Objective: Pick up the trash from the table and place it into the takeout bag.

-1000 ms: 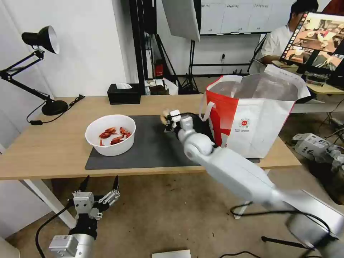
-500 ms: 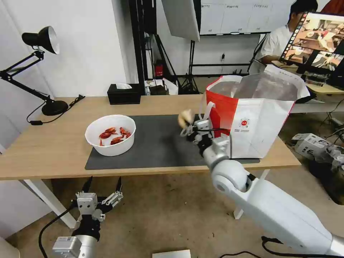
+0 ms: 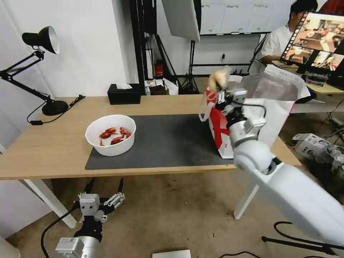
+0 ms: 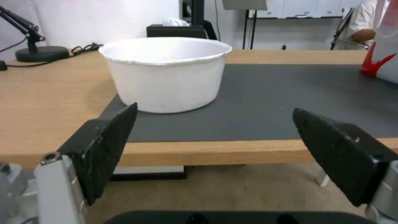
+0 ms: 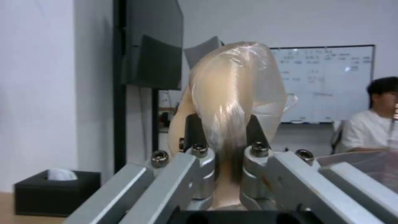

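A long light-wood table stands before me in a studio room, a dark grey mat laid across its middle. At the far left a black desk lamp leans over the wood, and a black tissue box sits near the back edge. My left gripper hangs below the table's front edge, over the floor, its black fingers spread wide with nothing between them. Just beyond it, on the mat's left end, sits the white round bowl with red crayfish shells inside. Farther right, my right gripper is raised above the near-left rim of the takeout bag, which stands on the table's right end with its silver lining showing at the open mouth. My right fingers are pinched narrow on the beige knotted lump, which bulges up above them, glossy and translucent, held clear of the bag.
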You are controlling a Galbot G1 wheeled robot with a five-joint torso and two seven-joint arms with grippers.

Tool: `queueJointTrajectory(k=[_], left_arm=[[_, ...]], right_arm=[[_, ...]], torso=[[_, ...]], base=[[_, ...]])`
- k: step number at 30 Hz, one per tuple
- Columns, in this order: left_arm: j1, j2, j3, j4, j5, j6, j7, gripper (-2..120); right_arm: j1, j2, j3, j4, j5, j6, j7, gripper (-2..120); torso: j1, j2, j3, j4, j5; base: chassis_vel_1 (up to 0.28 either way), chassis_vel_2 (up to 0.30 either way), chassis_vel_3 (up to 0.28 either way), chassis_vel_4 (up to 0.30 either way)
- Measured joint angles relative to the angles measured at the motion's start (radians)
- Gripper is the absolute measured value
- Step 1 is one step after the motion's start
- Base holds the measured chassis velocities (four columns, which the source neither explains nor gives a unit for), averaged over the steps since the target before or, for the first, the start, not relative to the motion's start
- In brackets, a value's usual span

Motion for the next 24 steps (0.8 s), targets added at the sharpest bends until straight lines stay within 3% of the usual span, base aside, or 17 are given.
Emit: queueJointTrajectory(k=[12,15,24], left_arm=[[0.000,-0.001,0.007,0.001,0.004,-0.002,0.006,100],[0.002,-0.001,0.005,-0.004,0.012,-0.012,0.018,100],[0.005,0.001,0.004,-0.008,0.015,-0.013,0.020,100]], right_arm=[[0.005,-0.061,0.029,0.017,0.084,-0.095,0.023,3],[0.019,-0.067,0.027,0.031,0.184,-0.185,0.061,15],[0.056,-0.092,0.025,0.046,0.289,-0.242,0.095,45]], torso=[[0.000,0.000,0.000,-0.0001,0.0001],[0.000,0.000,0.000,0.0000,0.0000],[0.000,0.000,0.000,0.0000,-0.0002]], base=[[0.000,0.000,0.000,0.000],[0.000,0.000,0.000,0.000],[0.000,0.000,0.000,0.000]])
